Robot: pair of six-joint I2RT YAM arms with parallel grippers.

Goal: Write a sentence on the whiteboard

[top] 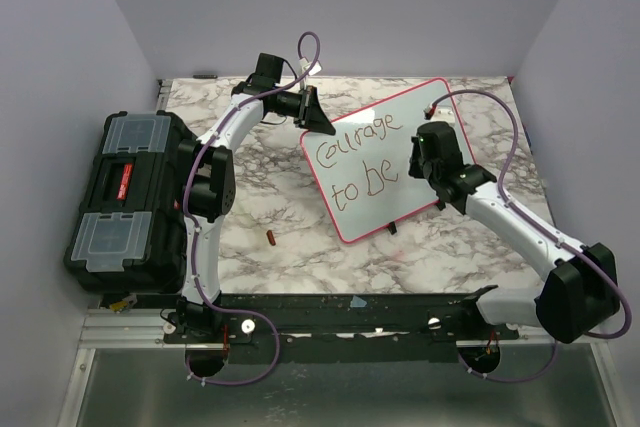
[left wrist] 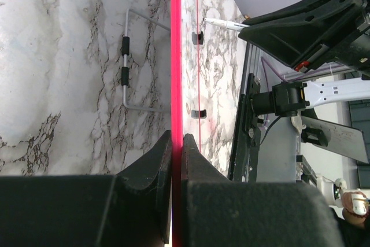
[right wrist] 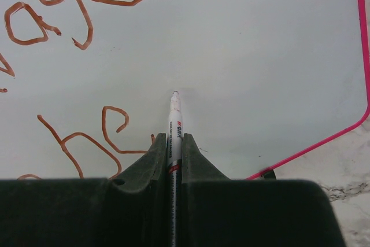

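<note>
The whiteboard [top: 400,132], white with a pink-red rim, stands tilted on the marble table. The sentence [top: 352,152] on it reads "Courage to be" in two lines of brownish-red marker. My left gripper [top: 318,119] is shut on the board's upper-left edge; in the left wrist view the pink rim [left wrist: 176,56] runs straight between the closed jaws of the left gripper [left wrist: 177,143]. My right gripper [right wrist: 174,141] is shut on a white marker [right wrist: 174,121]. The marker's tip points at bare board [right wrist: 260,56] just right of the word "be" [right wrist: 92,137]. In the top view the right gripper [top: 425,162] hovers over the board's right half.
A black toolbox [top: 125,197] sits at the table's left edge. A small reddish cap [top: 270,238] lies on the marble [top: 300,257] left of the board. The board's wire stand [left wrist: 125,67] shows behind it in the left wrist view.
</note>
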